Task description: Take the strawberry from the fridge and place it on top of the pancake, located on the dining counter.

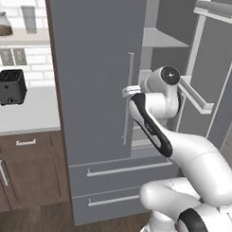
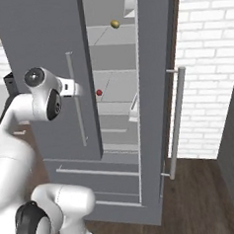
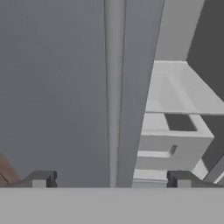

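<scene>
In the fridge, the strawberry lies on a middle shelf, an oblong fruit on the shelf above. A toaster stands on the worktop left of the fridge.

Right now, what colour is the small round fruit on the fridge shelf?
Red; the strawberry shows best in the right base view.

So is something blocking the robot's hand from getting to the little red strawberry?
Yes. The fridge's left door is closed, and the open end effector faces its handle. The strawberry sits on a shelf behind that door's edge; the right door stands open, so the hand would likely have to go around.
</scene>
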Controlling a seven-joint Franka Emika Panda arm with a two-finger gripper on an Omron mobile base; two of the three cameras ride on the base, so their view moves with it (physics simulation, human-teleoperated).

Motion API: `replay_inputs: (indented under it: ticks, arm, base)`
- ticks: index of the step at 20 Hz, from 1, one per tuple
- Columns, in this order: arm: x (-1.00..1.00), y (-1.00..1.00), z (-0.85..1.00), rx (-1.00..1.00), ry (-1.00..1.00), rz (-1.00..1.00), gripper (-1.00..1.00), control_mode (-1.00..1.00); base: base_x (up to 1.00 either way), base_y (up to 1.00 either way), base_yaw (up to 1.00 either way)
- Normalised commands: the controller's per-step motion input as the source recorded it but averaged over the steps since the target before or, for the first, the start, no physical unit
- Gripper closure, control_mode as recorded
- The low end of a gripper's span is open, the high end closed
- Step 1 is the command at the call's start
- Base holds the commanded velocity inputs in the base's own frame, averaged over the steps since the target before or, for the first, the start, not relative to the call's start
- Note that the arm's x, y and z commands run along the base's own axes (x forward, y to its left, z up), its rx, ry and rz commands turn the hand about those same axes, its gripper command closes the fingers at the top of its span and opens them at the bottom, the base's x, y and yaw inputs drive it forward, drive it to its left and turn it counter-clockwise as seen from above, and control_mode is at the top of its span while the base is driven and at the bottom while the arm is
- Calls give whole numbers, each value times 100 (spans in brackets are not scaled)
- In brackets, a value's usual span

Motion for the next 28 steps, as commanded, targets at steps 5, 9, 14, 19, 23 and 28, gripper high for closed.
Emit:
replay_inputs:
  ticks: [5, 9, 14, 19, 23, 28]
  arm:
    - [44, 0, 1, 0, 5, -9, -100, -100]
    - [39, 1, 0, 0, 0, -2, -100, -100]
    - [37, -2, -4, 0, -12, 0, -100, -100]
    - [43, 0, 0, 0, -6, 0, -100, -100]
    - [41, 1, 0, 0, 0, 0, -100, -100]
    - [44, 1, 0, 0, 0, 0, -100, -100]
  base:
    - [0, 0, 0]
    - [0, 0, 0]
    - [0, 0, 0]
    - [0, 0, 0]
    - [0, 0, 0]
    - [0, 0, 0]
